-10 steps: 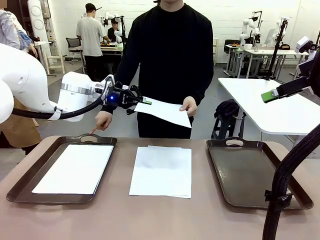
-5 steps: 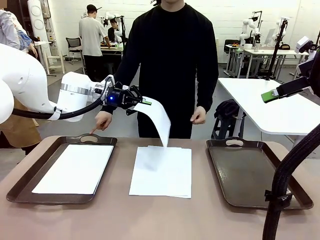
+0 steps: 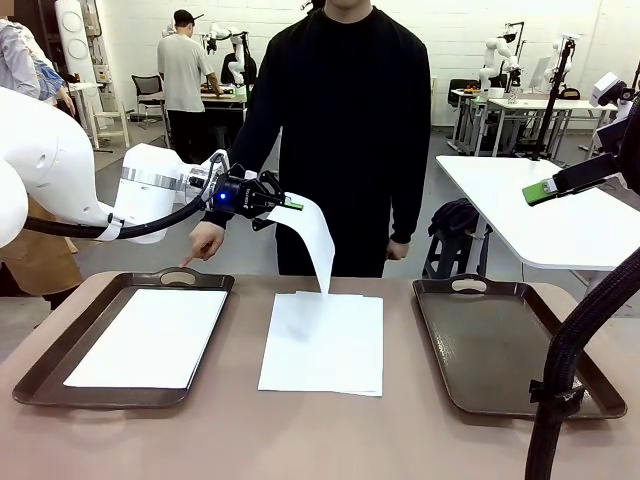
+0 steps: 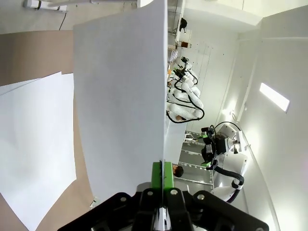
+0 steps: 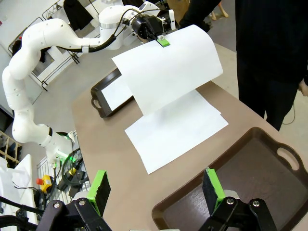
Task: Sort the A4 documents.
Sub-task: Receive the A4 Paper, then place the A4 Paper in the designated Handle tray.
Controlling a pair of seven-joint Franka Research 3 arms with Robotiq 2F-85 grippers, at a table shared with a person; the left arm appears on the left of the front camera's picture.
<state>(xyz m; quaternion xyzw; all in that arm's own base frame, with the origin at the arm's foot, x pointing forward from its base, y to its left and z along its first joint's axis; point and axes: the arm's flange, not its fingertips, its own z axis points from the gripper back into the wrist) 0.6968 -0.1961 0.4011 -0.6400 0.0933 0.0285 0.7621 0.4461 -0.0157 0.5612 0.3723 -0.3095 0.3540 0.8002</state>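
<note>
Our left gripper [image 3: 297, 205] pinches one A4 sheet [image 3: 318, 238] above the middle stack [image 3: 325, 345]; our right gripper [image 5: 155, 188] gapes empty. One filed sheet [image 3: 150, 335] lies in the tray [image 3: 40, 372] left of the stack; the rest, we judge, awaits sorting.

The left arm [image 3: 60, 165] has a glossy white, rounded casing with a silver ring [image 3: 150, 180] at the wrist and a black cable [image 3: 60, 230] slung beneath. The left claw [image 3: 292, 204] is black with a blue indicator light [image 3: 218, 197] and green pads [image 4: 162, 174]. The right claw [image 5: 156, 190] matches: black linkage, green pads. A black corrugated conduit [image 3: 568, 350], banded by a clamp, rises on the robot's right side. The person [image 3: 345, 120] wears a black long-sleeved top.
</note>
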